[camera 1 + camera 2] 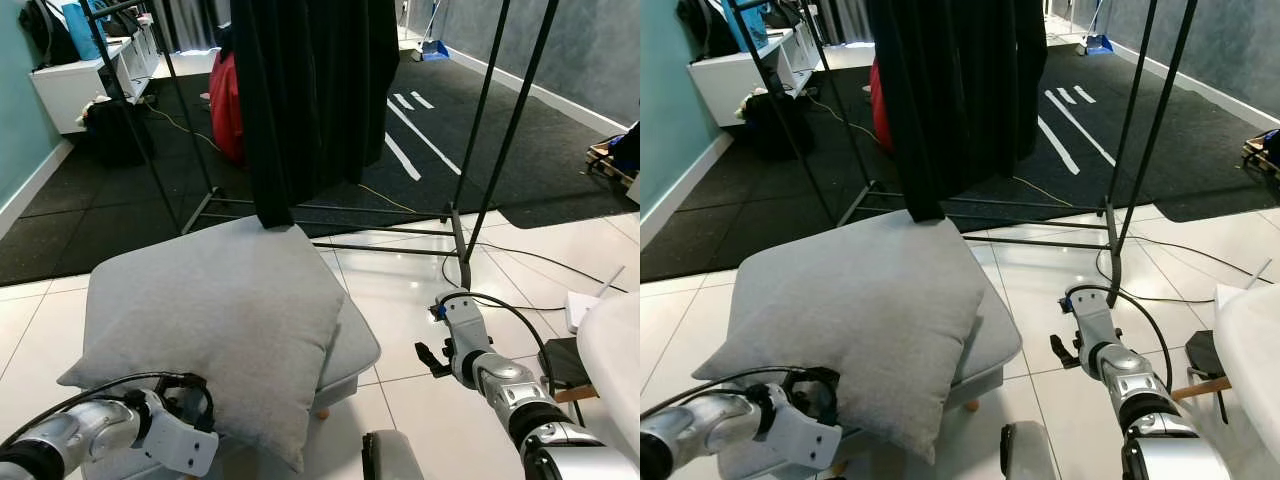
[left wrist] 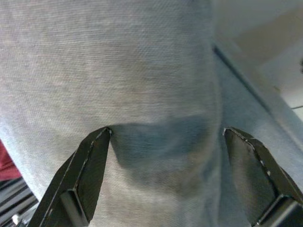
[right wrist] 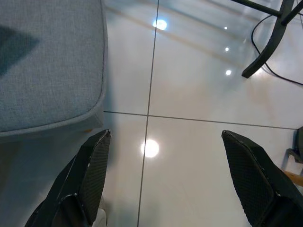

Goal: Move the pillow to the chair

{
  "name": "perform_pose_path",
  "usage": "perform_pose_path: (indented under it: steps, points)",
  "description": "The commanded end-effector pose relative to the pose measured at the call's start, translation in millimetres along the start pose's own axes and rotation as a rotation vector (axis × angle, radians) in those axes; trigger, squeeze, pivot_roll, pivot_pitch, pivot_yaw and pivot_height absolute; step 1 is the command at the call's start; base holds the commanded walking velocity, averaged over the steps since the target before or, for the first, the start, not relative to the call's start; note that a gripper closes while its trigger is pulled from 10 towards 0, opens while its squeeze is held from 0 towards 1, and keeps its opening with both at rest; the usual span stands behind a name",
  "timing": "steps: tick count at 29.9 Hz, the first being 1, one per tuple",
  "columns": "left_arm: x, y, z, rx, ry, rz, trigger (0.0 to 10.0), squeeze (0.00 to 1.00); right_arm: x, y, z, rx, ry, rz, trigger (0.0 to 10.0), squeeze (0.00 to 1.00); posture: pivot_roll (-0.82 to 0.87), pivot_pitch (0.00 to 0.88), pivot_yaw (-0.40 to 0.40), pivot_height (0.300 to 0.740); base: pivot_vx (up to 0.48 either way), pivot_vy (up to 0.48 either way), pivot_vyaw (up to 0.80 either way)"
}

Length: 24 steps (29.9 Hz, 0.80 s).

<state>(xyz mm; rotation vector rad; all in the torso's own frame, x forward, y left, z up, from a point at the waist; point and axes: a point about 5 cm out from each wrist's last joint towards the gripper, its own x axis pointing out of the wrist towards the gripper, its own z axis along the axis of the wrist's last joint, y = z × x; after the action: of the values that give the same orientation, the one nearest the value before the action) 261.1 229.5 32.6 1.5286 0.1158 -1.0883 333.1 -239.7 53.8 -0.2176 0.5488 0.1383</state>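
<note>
Left gripper (image 2: pixel 165 137), fingers spread, presses the grey pillow (image 1: pixel 215 320) lying on the chair (image 1: pixel 352 350); right gripper (image 3: pixel 165 146) hangs spread over tiles

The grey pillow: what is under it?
Under the grey pillow lies a grey upholstered seat, its cushion edge and one wooden foot showing. The pillow covers most of the seat top, so anything lying there is hidden. The left gripper is open against the pillow.
</note>
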Motion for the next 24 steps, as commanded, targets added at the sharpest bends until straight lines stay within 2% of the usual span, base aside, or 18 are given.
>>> perform_pose_path:
  steps: [1,5,7,11,13,16,18,20,24]
  points:
    - [-6.8,-6.6,-5,-0.008,0.012,-0.04,10.0,0.0,0.6,2.8,0,0.02,-0.012,0.008,10.0,0.0,-0.22,0.056,0.032,0.376,0.0,0.0,0.0]
    - [-0.6,-10.2,-10,0.027,0.091,-0.03,10.0,0.0,0.7,2.7,2,0.032,-0.027,0.003,10.0,0.0,-0.22,0.054,0.041,0.376,0.0,0.0,0.0]
    - [8.1,-8.9,-9,-0.002,0.158,0.039,10.0,0.0,0.7,2.3,3,0.038,-0.034,-0.001,10.0,0.0,-0.22,0.058,0.043,0.376,0.0,0.0,0.0]
    - [13.6,-4.7,-11,-0.035,0.234,0.121,10.0,0.0,0.7,2.2,3,0.041,-0.039,-0.003,10.0,0.0,-0.22,0.059,0.043,0.376,0.0,0.0,0.0]
    - [18.8,-3.0,-10,-0.087,0.29,0.179,10.0,0.0,1.1,2.9,5,0.044,-0.046,-0.002,10.0,0.0,-0.22,0.061,0.045,0.376,0.0,0.0,0.0]
    - [21.4,-5.0,-8,-0.131,0.296,0.187,10.0,0.0,1.3,3.1,6,0.045,-0.049,-0.002,10.0,0.0,-0.22,0.062,0.046,0.376,0.0,0.0,0.0]
    - [27.4,-14.2,-3,-0.17,0.306,0.165,10.0,0.0,1.5,3.0,7,0.049,-0.053,-0.004,10.0,0.0,-0.22,0.065,0.045,0.376,0.0,0.0,0.0]
    - [27.4,-14.2,-3,-0.17,0.306,0.165,10.0,0.0,1.5,3.0,7,0.049,-0.053,-0.004,10.0,0.0,-0.22,0.065,0.045,0.376,0.0,0.0,0.0]
    - [34.3,-25.5,3,-0.154,0.318,0.128,10.0,0.0,1.0,1.8,7,0.054,-0.054,-0.009,10.0,0.0,-0.22,0.069,0.048,0.376,0.0,0.0,0.0]
